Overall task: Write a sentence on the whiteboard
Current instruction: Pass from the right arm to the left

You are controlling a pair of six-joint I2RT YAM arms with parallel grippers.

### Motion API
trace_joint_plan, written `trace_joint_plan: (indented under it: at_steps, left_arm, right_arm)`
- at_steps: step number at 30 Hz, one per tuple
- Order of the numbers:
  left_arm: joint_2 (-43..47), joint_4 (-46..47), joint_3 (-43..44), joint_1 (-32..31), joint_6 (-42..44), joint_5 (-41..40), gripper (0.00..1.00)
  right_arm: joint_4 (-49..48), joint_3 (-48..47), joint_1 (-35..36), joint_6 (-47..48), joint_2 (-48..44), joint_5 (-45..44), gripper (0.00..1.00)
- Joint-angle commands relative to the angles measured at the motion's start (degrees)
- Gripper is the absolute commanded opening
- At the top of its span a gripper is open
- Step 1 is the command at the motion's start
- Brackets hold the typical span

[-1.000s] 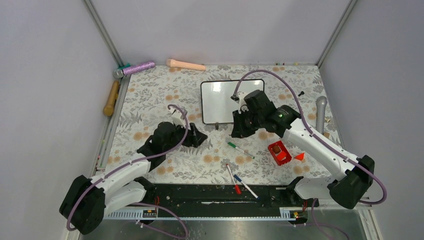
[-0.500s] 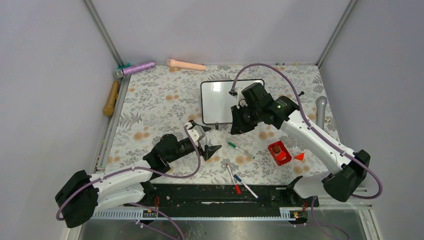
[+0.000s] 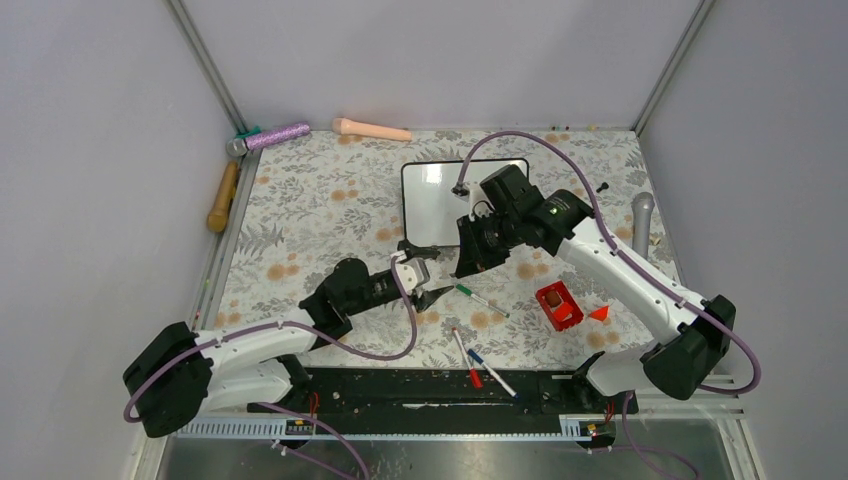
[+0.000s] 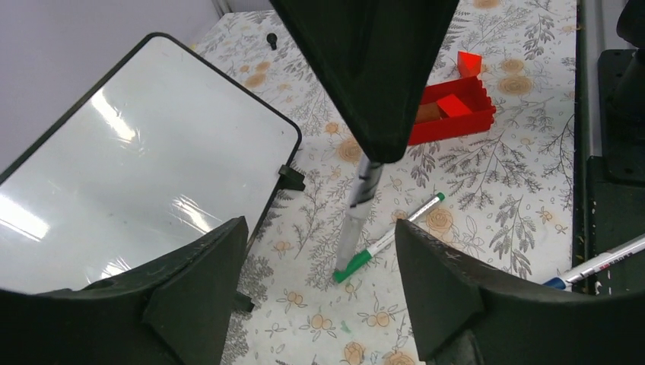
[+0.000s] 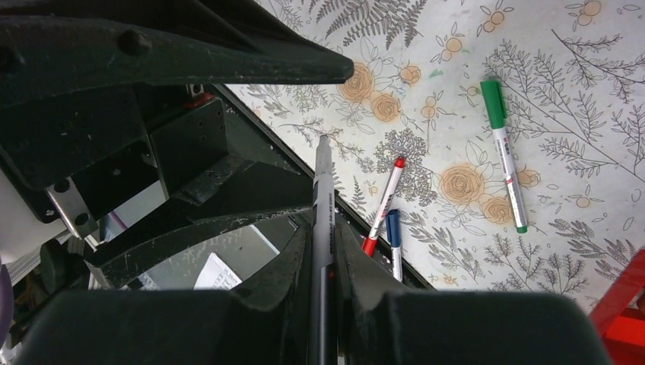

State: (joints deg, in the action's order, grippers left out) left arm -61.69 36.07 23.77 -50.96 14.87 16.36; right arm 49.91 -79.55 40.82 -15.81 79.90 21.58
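Observation:
The whiteboard stands at the back middle of the flowered table, also at the left of the left wrist view. Its surface is blank and glossy; no sentence shows on it. My right gripper hangs in front of the board's lower right corner, shut on a grey-and-black marker that points down toward the table. My left gripper is open just left of that marker. Its fingers straddle the marker tip without touching it. A green marker lies on the cloth beneath.
A red bin and an orange cone sit at the right. A red marker and a blue marker lie at the near edge. A grey microphone, a purple one, a peach cylinder and a wooden handle line the borders.
My left arm has swung right and reached toward the marker in the right gripper, jaws open. The right gripper has shifted slightly left with the marker.

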Motion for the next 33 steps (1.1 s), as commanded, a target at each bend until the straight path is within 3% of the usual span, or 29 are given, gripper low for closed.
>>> trace_joint_plan:
  at_steps: [1,5,11,14,15,18,23,33]
  left_arm:
    - [-1.5,3.6,4.1,-0.4,1.3,3.8,0.67]
    - [-2.3,3.5,4.8,-0.7,1.2,5.6,0.53]
    - [-2.5,3.2,4.9,-1.0,1.1,6.5,0.43]
    - [-2.5,2.2,5.4,-1.1,1.5,7.6,0.24]
    - [-2.4,1.2,5.8,-1.2,1.9,8.2,0.16]
    - [-2.5,-1.7,6.7,-1.5,3.3,8.4,0.00]
    - [-2.1,-0.8,5.7,-1.7,3.0,6.6,0.00]
    - [-1.4,-1.8,6.1,-1.7,2.2,5.1,0.00]
  right_arm:
    - [-0.1,-1.6,-0.3,-0.1,0.3,3.5,0.00]
    - [-0.4,-1.5,-0.3,-0.2,0.5,3.4,0.00]
    - [-0.9,-1.1,-0.2,-0.4,0.8,4.2,0.00]
    - [-1.1,-1.0,-0.2,-0.5,0.8,4.2,0.00]
    - [-1.3,-0.9,-0.2,-0.5,0.8,4.2,0.02]
    - [-1.3,-0.8,-0.2,-0.1,0.8,4.0,0.25]
    - [-2.2,0.1,-0.1,-0.1,-0.6,2.5,0.43]
    - [-2.3,0.4,-0.1,-0.8,-0.7,4.5,0.36]
